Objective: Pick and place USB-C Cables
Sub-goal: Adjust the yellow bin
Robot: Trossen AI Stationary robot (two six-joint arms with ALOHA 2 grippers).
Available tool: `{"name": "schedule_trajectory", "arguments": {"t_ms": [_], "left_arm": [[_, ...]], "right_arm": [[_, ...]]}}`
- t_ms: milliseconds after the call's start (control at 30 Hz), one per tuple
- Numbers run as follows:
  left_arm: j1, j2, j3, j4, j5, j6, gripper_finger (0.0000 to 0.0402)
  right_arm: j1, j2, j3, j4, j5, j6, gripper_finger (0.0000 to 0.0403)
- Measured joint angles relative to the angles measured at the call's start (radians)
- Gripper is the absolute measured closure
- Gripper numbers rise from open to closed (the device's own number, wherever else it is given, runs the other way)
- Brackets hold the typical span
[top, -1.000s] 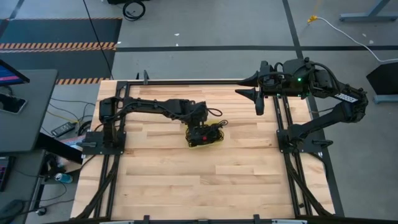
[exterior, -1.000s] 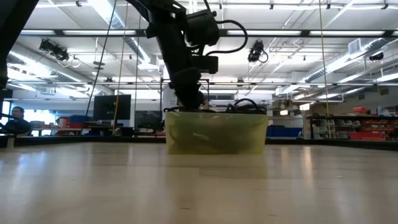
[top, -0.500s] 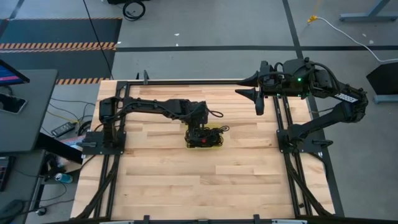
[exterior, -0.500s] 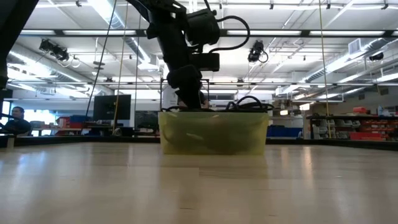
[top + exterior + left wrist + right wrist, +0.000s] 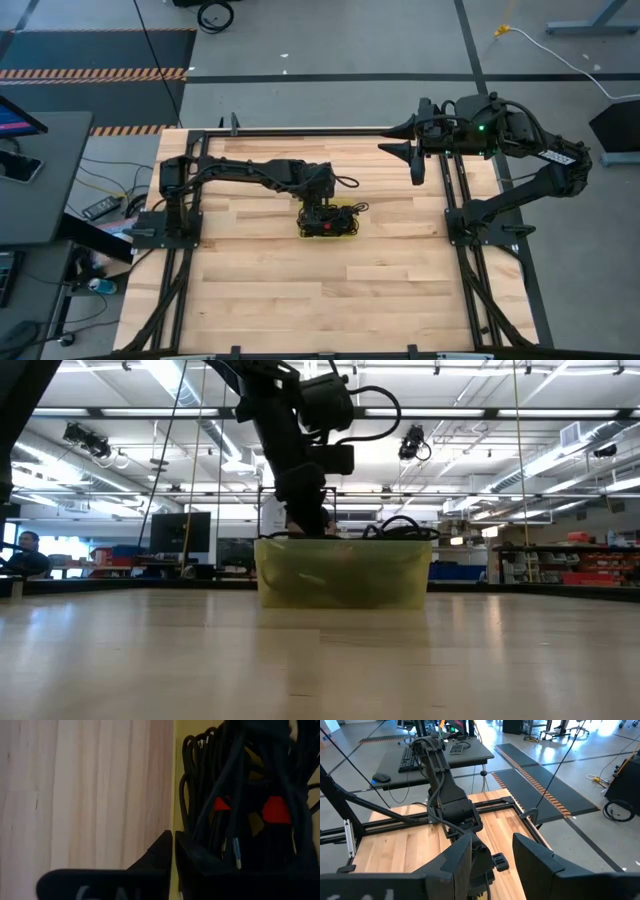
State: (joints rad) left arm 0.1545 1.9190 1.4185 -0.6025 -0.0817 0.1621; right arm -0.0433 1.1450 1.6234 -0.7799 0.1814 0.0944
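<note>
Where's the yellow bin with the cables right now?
The yellow bin sits near the middle of the table in the high view, directly under the left gripper, which has one finger outside its rim and one inside by the USB-C cables.

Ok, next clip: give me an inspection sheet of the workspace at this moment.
Surface: wooden table, bare apart from the bin.
Job's things: USB-C cables, black with red parts, heaped in a yellow-green bin.
Clutter: nothing seen.
Grippers: left gripper at the bin's rim, the wall between its fingers; right gripper open, raised at the table's far right edge.
Cables: arm wiring loops above the bin.
Surroundings: desk left; a person far off.
</note>
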Motion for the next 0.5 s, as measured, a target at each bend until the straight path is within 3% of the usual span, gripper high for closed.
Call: {"name": "schedule_trajectory", "arguments": {"t_ms": [333,500], "left_arm": [[-0.002,-0.004,0.009,-0.002,0.0,-0.077,0.038],[-0.013,-0.004,0.111,-0.081,0.0,-0.139,0.0383]], "right_arm": [[0.0,0.0,0.0,0.0,0.0,-0.001,0.0253],[0.0,0.0,0.0,0.0,0.008,-0.01,0.0253]]}}
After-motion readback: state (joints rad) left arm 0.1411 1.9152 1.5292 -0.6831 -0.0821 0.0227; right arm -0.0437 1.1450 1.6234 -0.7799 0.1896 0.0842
